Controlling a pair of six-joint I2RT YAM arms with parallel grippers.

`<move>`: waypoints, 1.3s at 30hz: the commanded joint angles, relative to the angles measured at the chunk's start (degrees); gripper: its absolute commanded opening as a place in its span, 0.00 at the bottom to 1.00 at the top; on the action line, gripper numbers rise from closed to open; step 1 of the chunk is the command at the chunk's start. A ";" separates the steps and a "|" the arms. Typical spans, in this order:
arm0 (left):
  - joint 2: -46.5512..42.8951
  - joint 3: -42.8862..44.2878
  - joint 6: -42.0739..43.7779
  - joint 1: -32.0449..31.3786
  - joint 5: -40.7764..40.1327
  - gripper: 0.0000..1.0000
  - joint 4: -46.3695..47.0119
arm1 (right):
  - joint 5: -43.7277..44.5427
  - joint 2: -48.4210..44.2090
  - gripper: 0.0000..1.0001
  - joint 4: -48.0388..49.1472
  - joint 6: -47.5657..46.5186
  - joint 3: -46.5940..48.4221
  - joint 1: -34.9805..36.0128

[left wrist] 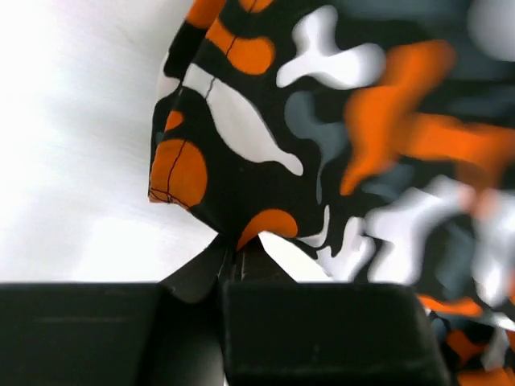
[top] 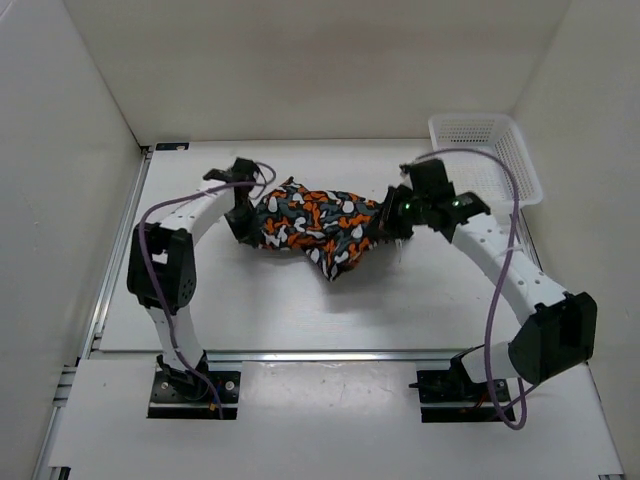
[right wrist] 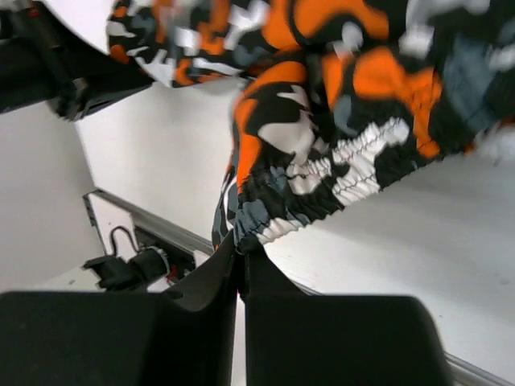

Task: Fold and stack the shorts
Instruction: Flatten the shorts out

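Observation:
The shorts, printed in orange, white, grey and black blotches, hang stretched between my two grippers above the middle of the table, with a corner sagging toward the front. My left gripper is shut on their left edge; the left wrist view shows the fabric pinched between the closed fingertips. My right gripper is shut on their right edge. In the right wrist view the gathered elastic waistband runs into its closed tips.
A white mesh basket stands at the back right corner of the table. White walls close in the table on the left, back and right. A metal rail runs along the near edge by the arm bases.

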 commanded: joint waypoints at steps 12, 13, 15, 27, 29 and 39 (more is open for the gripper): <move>-3.00 48.53 12.79 7.00 -4.12 0.10 -18.24 | 12.50 -6.89 0.00 -13.19 -22.31 24.15 -0.80; -0.72 50.89 13.31 7.87 -3.24 0.21 -16.67 | 13.81 -6.89 0.00 -9.00 -22.31 21.60 -1.41; 6.75 53.71 14.72 8.76 0.10 0.53 -15.86 | 14.71 -4.70 0.00 -5.63 -20.91 15.26 -3.07; -16.71 14.93 10.87 8.40 -0.87 0.97 -15.52 | 14.35 6.38 0.00 -5.09 -18.62 4.44 -5.11; -22.99 3.77 9.11 7.00 4.74 0.89 -12.27 | 14.35 4.81 0.00 -5.61 -18.09 2.33 -5.11; -43.06 -39.16 -12.08 -2.40 16.72 0.79 -2.60 | 12.78 2.69 0.00 -5.62 -17.04 -0.93 -7.30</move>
